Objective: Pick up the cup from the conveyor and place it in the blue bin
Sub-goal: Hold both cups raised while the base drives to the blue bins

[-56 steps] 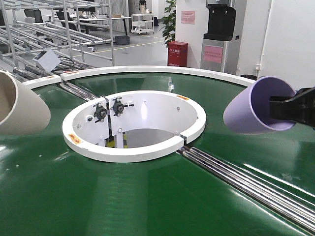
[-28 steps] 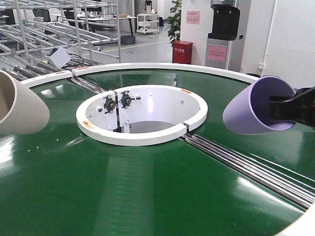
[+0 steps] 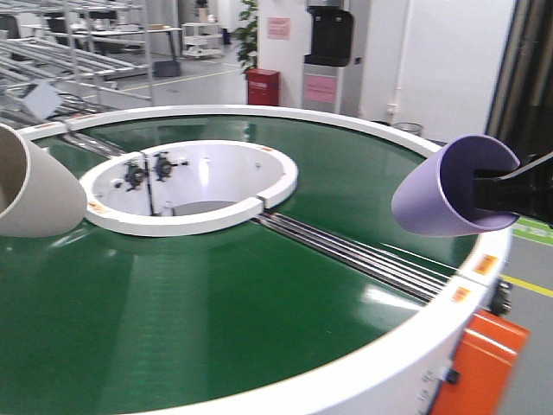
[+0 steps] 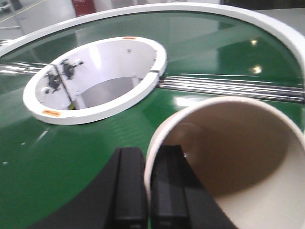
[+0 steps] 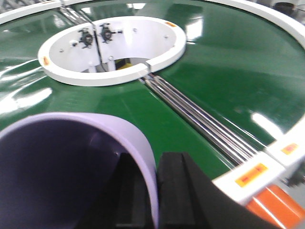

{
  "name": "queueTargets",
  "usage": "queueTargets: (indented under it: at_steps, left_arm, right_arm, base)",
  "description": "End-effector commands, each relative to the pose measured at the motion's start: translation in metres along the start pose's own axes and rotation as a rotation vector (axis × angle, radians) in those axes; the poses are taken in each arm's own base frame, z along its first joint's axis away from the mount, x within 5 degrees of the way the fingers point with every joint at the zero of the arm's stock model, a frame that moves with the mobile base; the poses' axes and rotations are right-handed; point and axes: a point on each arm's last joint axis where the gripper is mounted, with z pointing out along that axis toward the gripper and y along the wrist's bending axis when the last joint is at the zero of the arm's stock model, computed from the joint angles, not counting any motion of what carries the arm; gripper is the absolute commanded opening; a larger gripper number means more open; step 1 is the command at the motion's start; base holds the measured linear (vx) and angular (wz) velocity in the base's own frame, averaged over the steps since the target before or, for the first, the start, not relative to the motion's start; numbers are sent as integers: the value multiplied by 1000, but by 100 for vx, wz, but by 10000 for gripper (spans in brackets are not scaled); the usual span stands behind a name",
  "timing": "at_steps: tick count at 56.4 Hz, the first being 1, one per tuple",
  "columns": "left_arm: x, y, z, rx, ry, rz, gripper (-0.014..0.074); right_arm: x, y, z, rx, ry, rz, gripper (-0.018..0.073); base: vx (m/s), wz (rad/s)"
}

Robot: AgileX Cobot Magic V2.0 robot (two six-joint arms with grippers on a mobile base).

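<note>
white wall [image 3: 449,52], grey floor [image 3: 212,79], metal racks [image 3: 86,39], red cabinet [image 3: 263,87].

Glossy green conveyor [image 3: 259,303], shiny steel rollers [image 3: 346,246], matt purple cup [image 3: 423,207] and cream cup [image 3: 39,207].

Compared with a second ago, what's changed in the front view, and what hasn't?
The view swung: the white circular wall of the glossy green ring-shaped conveyor slid left in frame, and its near white rim and an orange panel came into view lower right. Unchanged: left pincer shut on the cream cup, right pincer on the lilac cup.
</note>
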Motion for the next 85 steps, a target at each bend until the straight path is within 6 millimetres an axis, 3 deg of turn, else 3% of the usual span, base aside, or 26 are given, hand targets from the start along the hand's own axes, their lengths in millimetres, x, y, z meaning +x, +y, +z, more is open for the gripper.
queueTargets:
  at_steps: [1, 48, 85]
  left_arm:
    - [-18, -1, -12, -12, -128, -11, 3]
    - [-18, -1, -12, -12, -128, -11, 3]
    - [-18, -1, -12, -12, -128, -11, 3]
  right_arm:
    - [-20, 1, -15, 5, -144, -4, -10]
    - [-20, 1, -15, 5, -144, -4, -10]
    - [-20, 1, -15, 5, -144, -4, -10]
  base:
    - [-19, -42]
    - [-12, -63]
    - [8, -49]
